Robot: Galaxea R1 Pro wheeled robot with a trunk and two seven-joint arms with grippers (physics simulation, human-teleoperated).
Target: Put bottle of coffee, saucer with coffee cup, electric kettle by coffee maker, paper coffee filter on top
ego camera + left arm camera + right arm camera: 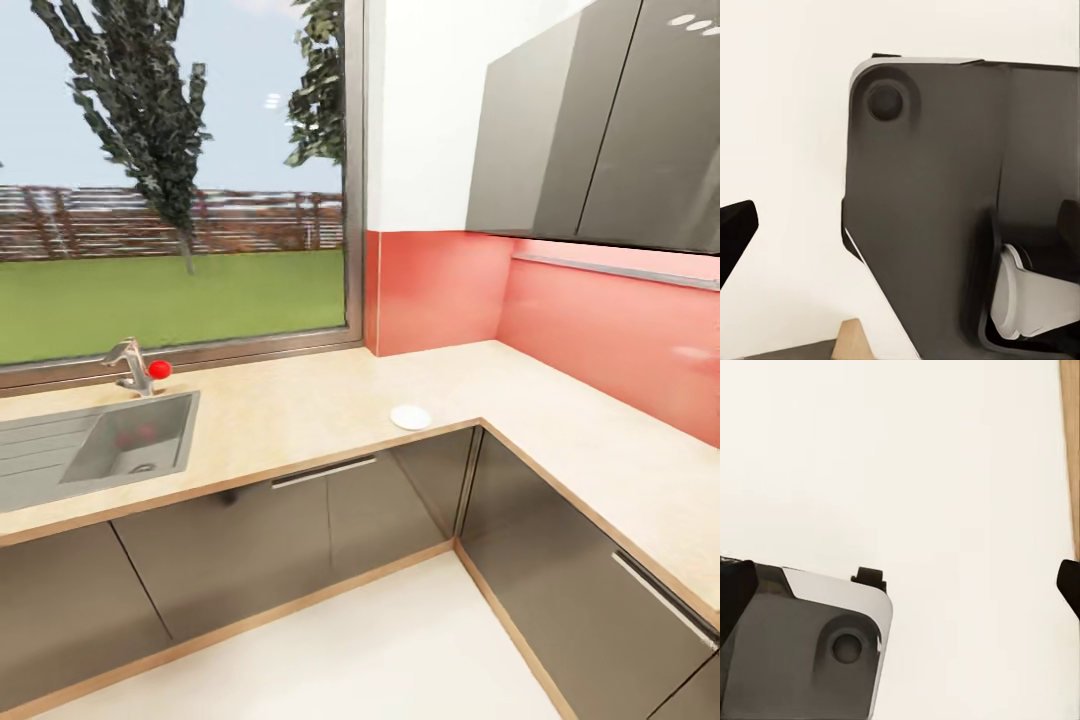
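The saucer (410,417) lies flat on the beige L-shaped counter (300,410), close to its front edge near the inner corner, well apart from the steel sink (120,440) under the window (170,170). Both end effectors are spread wide.

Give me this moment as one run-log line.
phase: in transit | saucer: on kitchen countertop, near corner | sink: left | pincers: both open, holding nothing visible
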